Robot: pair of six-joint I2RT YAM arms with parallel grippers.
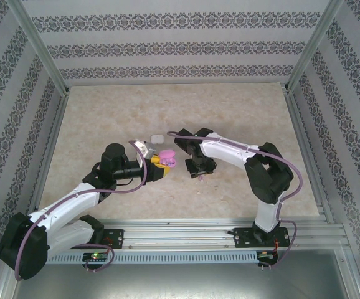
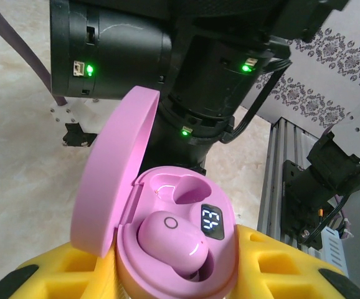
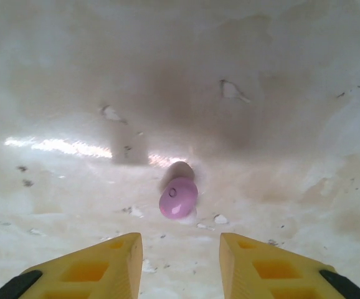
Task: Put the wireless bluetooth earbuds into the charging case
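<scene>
Yellow fingers of the right tool [image 3: 180,252] stand apart with nothing between them: open, empty. Just ahead of the gap and nearly centred on it lies a pale purple pebble-shaped plastic earbud [image 3: 179,197], resting on the mottled cream stone-look desk [image 3: 273,93], clear of both fingers. Its long axis runs roughly away from the tool, slightly skewed; a small ring mark faces up.

Left tool [image 2: 174,269]: closed on a glossy pink rounded plastic charging case [image 2: 225,274], held between its yellow pads. The pink hinged lid [image 2: 114,180] stands open to one side. A second pale purple earbud [image 2: 170,243] sits in the socket nearer this tool; the farther empty socket [image 2: 180,187] is free, beside a small lit digit display [image 2: 211,221].

From above, the left tool points sideways toward the right one, which points down at the desk, and the right arm is clearly the nearer one to the loose bud.

Judgement: the right tool must advance and drop onto the bud, closing across its short axis.

Beyond both tools lies a small white rounded object [image 1: 157,137]; identity unclear.
</scene>
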